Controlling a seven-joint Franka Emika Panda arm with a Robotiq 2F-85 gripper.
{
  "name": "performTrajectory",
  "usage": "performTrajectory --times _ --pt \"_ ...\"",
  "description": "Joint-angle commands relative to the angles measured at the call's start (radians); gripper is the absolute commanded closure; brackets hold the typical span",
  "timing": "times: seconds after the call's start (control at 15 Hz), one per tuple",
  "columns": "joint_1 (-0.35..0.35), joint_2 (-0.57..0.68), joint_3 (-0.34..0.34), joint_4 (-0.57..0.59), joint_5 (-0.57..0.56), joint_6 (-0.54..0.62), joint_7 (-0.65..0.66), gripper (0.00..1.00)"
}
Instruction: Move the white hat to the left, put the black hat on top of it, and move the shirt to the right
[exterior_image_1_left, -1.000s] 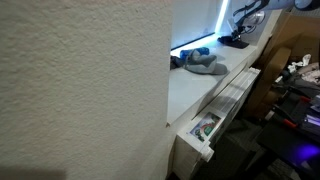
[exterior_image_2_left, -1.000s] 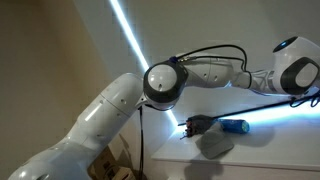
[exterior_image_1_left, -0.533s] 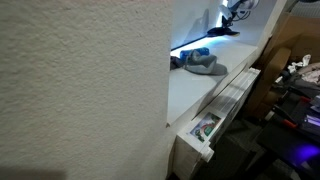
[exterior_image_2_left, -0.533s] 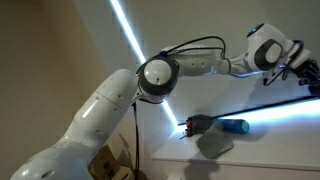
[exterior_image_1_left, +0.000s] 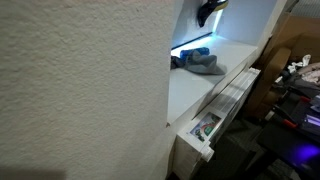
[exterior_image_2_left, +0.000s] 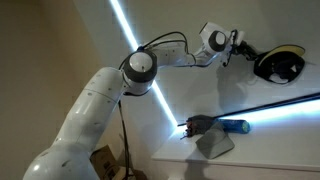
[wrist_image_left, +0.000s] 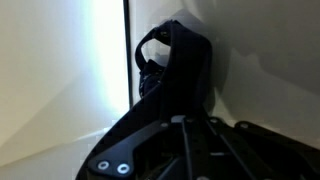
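My gripper (exterior_image_2_left: 247, 55) hangs high above the white counter and is shut on the black hat (exterior_image_2_left: 280, 66), a rounded dark cap. In an exterior view the gripper and hat show as one dark shape (exterior_image_1_left: 209, 11) at the top edge. In the wrist view the black hat (wrist_image_left: 177, 62) dangles in front of my jaws (wrist_image_left: 182, 112), whose tips are lost in the dark. The white hat (exterior_image_1_left: 207, 66), pale grey in shadow, lies on the counter; it also shows in an exterior view (exterior_image_2_left: 215, 144). A bright blue cylinder (exterior_image_1_left: 196, 52) (exterior_image_2_left: 235, 127) lies right behind it.
A textured wall (exterior_image_1_left: 80, 80) blocks the left of an exterior view. A white radiator runs below the counter's front. A light strip (exterior_image_2_left: 270, 105) runs along the counter's back. Cluttered equipment (exterior_image_1_left: 295, 90) stands to the right.
The arm has lifted the black hat off the counter and carried it up, well above the white hat and blue item. Those two have not moved.
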Motion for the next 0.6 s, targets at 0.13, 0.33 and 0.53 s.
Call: performTrajectory --times 0.13,0.33,0.53 --pt "0.008 -0.315 0.130 -0.298 0.022 -0.010 -0.328 0.99" --pt "0.008 -0.433 0.203 -0.425 0.046 -0.039 -0.451 0.99" --pt "0.066 -0.461 0.208 -0.574 -0.046 -0.011 -0.464 0.99"
